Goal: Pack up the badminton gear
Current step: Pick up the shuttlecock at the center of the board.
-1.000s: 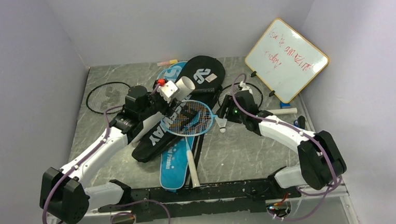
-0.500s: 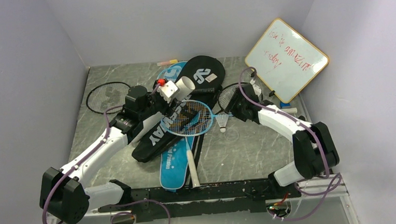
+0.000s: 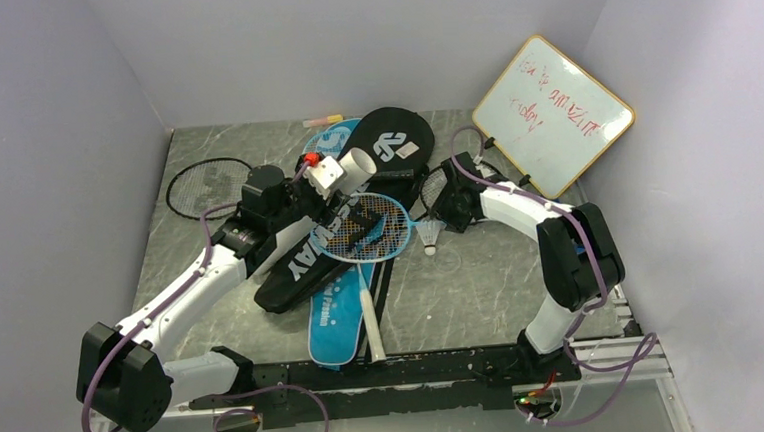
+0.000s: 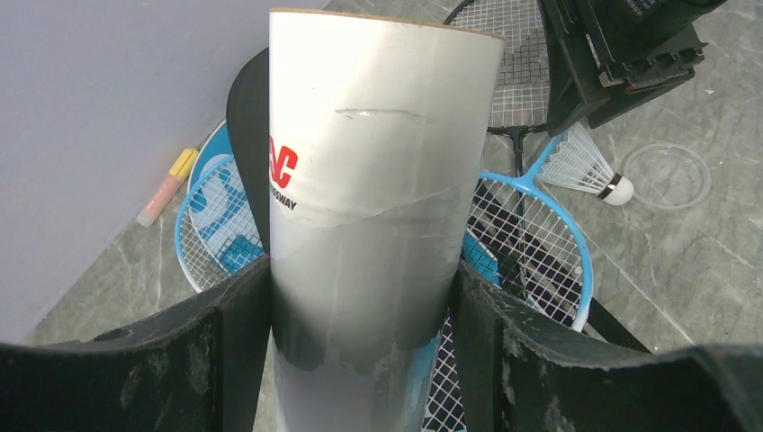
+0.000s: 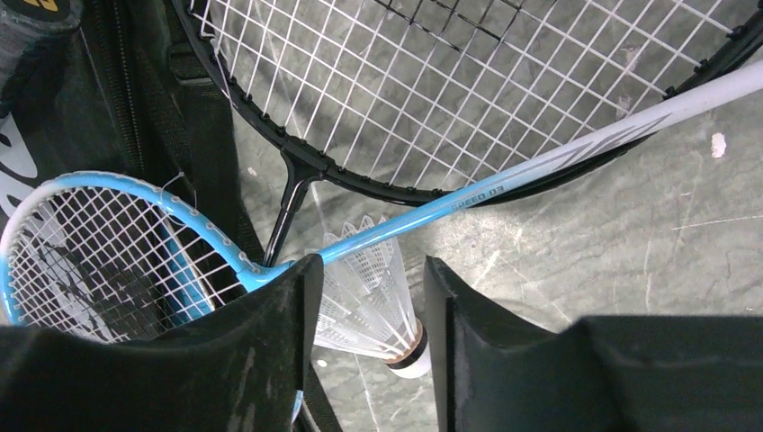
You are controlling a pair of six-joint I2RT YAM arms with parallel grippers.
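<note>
My left gripper (image 4: 360,351) is shut on the long white tube (image 4: 378,180), held above the pile (image 3: 355,164). Below it a black bag (image 3: 305,256) with white letters lies across a blue bag (image 3: 334,314). The light-blue racket (image 3: 374,226) rests on them. My right gripper (image 5: 373,324) is open and low over the table. A white shuttlecock (image 5: 373,297) lies between its fingers, its skirt against the left finger and a gap at the right one. The blue racket's shaft (image 5: 504,184) crosses a black racket (image 5: 432,99) just beyond. Another black racket (image 3: 206,187) lies at the back left.
An orange-rimmed whiteboard (image 3: 552,115) leans at the back right. The black bag's wide end lies at the back, with a marker (image 3: 322,120) by the wall. A clear ring (image 4: 666,175) lies on the table near the shuttlecock. Grey walls close in on three sides.
The right arm's elbow has drawn in from the right edge, and the right jaws have narrowed around the shuttlecock. The left arm and tube have not moved.
</note>
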